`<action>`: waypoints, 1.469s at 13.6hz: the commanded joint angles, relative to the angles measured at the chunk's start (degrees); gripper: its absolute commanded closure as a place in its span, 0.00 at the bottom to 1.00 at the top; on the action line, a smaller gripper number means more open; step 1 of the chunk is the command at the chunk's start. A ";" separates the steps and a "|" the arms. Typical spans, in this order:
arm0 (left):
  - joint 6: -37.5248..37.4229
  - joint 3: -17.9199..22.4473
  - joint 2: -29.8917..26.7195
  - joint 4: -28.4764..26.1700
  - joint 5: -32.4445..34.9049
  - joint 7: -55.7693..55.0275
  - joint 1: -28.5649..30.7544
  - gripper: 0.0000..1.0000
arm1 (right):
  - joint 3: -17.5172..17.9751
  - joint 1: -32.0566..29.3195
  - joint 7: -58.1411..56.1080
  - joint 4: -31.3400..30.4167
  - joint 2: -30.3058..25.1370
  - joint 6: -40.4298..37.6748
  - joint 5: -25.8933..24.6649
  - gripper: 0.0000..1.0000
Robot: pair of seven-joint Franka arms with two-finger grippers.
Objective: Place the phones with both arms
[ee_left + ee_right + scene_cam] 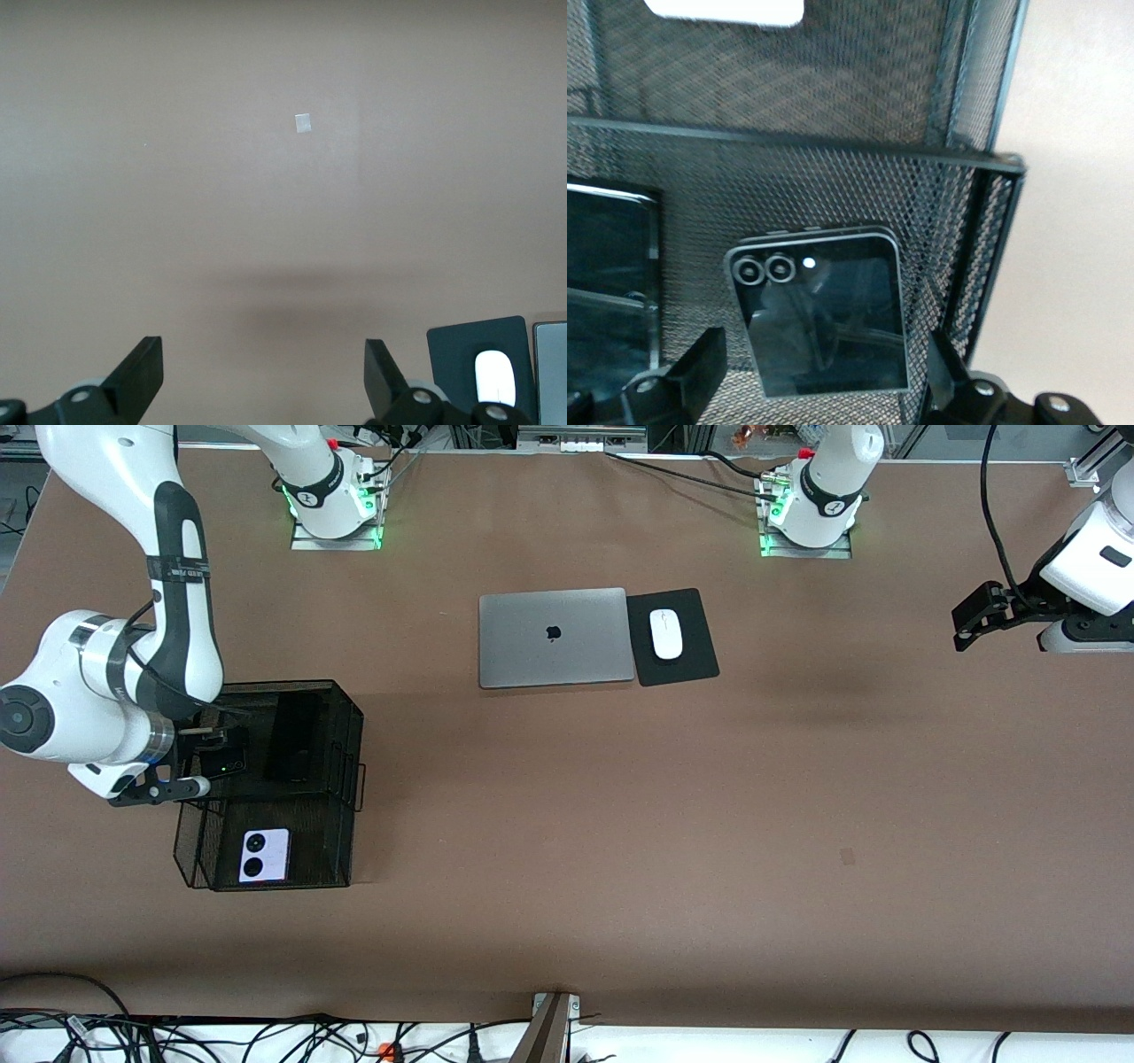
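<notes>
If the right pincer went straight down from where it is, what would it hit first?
Most likely the small squarish black phone, lying flat in the mesh basket directly between the open right pincer's fingers. How much gap is left above it is hard to judge.

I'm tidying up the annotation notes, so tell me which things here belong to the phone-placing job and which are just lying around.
Part of the job:
- small black phone, in the mesh tray, under the open right pincer
- long black phone, beside it
- white-lavender phone, in the tray's compartment nearer the front camera
- left pincer, open, waiting over bare table

Just lying about:
- laptop
- mouse
- mouse pad
</notes>
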 commanded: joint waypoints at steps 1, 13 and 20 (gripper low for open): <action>-1.33 -0.04 0.72 1.75 0.84 0.57 -0.14 0.00 | 0.16 -0.49 3.42 7.14 -0.57 -8.05 0.46 0.00; -1.33 0.05 0.72 1.75 0.75 0.57 0.04 0.00 | 30.90 -25.07 17.32 9.36 -22.97 -23.99 -12.89 0.00; -1.33 -0.04 0.72 1.75 0.75 0.57 -0.31 0.00 | 40.59 -34.42 21.98 9.36 -25.27 -23.46 -17.29 0.00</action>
